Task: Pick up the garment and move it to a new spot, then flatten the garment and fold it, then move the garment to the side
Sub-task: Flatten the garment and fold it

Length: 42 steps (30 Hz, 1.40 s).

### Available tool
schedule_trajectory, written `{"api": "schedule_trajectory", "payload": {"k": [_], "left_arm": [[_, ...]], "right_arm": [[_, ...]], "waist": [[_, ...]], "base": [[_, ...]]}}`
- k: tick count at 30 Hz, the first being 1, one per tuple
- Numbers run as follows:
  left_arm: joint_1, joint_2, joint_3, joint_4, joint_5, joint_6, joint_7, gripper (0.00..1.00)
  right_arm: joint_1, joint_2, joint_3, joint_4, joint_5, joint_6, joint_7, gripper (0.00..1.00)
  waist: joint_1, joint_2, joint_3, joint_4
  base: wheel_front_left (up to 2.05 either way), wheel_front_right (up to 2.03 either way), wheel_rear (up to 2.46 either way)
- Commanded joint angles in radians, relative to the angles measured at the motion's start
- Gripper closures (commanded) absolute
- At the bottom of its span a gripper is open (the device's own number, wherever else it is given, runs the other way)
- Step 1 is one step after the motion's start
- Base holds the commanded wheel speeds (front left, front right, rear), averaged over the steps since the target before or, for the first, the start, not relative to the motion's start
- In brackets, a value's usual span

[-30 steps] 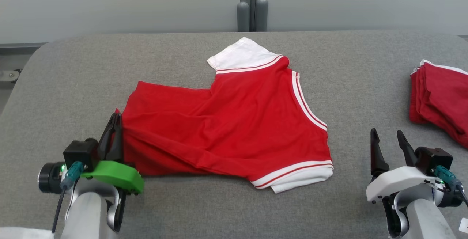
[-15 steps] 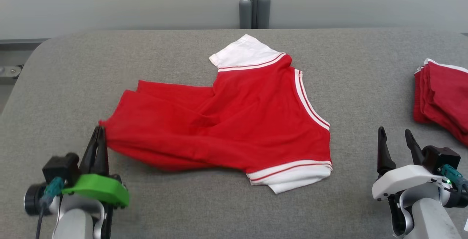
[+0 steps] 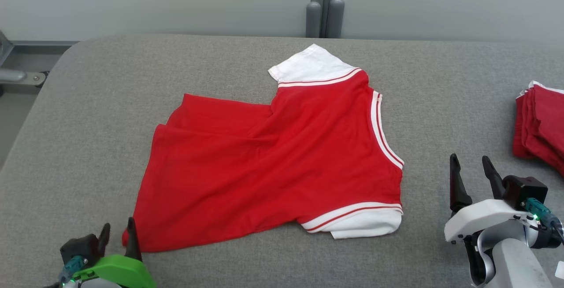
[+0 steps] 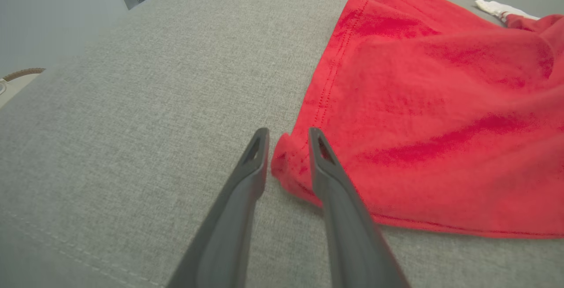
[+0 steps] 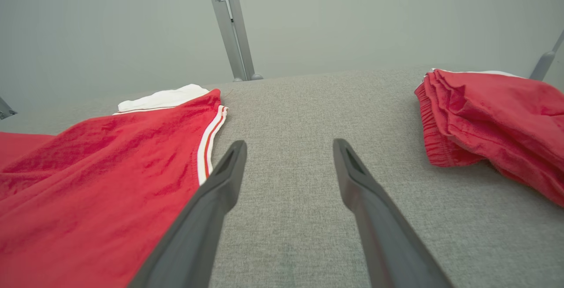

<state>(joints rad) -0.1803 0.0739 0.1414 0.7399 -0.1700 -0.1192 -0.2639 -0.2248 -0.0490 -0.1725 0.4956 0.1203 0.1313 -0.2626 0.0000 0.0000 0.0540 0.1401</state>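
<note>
The garment [image 3: 273,156] is a red shirt with white sleeves and white striped trim, spread on the grey table [image 3: 101,85], its hem toward the near left. My left gripper [image 3: 116,234] stands at the hem's near-left corner with its jaws parted. In the left wrist view the corner of the garment [image 4: 418,103] lies slack on the table between the fingertips of the left gripper [image 4: 287,134]. My right gripper [image 3: 469,167] is open over bare table, right of the garment's collar side. The right wrist view has the right gripper [image 5: 288,147] beside the striped edge of the garment [image 5: 88,169].
A stack of folded red clothes [image 3: 539,125] lies at the table's right edge, also to the right of my right fingers as the red stack [image 5: 493,116]. A grey post [image 3: 324,10] stands behind the table. The table's left edge curves down near my left arm.
My left gripper dragged the hem corner toward the near left, spreading the garment's lower part, then parted its jaws and let the corner drop. The camera shifted slightly. The right arm stayed.
</note>
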Motion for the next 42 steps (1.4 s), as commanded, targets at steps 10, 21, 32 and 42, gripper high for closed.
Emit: {"api": "schedule_trajectory", "payload": {"k": [10, 21, 32, 42], "left_arm": [[-0.117, 0.021, 0.004, -0.071, 0.075, 0.024, 0.000, 0.00], [-0.362, 0.078, -0.040, 0.073, 0.097, 0.001, 0.000, 0.00], [-0.539, 0.165, -0.045, 0.278, 0.096, 0.015, 0.000, 0.00], [-0.631, 0.205, -0.040, 0.450, 0.081, 0.052, 0.006, 1.00]], "right_arm": [[-0.012, -0.004, 0.010, -0.011, 0.004, -0.001, -0.003, 0.00], [-0.078, -0.003, 0.035, -0.039, -0.001, -0.001, -0.003, 0.00], [-0.125, -0.003, 0.044, -0.068, -0.008, -0.001, -0.003, 0.00], [-0.138, -0.003, 0.043, -0.080, -0.012, -0.001, -0.003, 0.00]], "waist": [[0.0000, 0.0000, 0.038, -0.065], [0.0000, 0.0000, 0.157, -0.202], [0.0000, 0.0000, 0.264, -0.294], [0.0000, 0.0000, 0.302, -0.307]], "base": [[0.00, 0.00, 0.00], [0.00, 0.00, 0.00], [0.00, 0.00, 0.00], [0.00, 0.00, 0.00]]}}
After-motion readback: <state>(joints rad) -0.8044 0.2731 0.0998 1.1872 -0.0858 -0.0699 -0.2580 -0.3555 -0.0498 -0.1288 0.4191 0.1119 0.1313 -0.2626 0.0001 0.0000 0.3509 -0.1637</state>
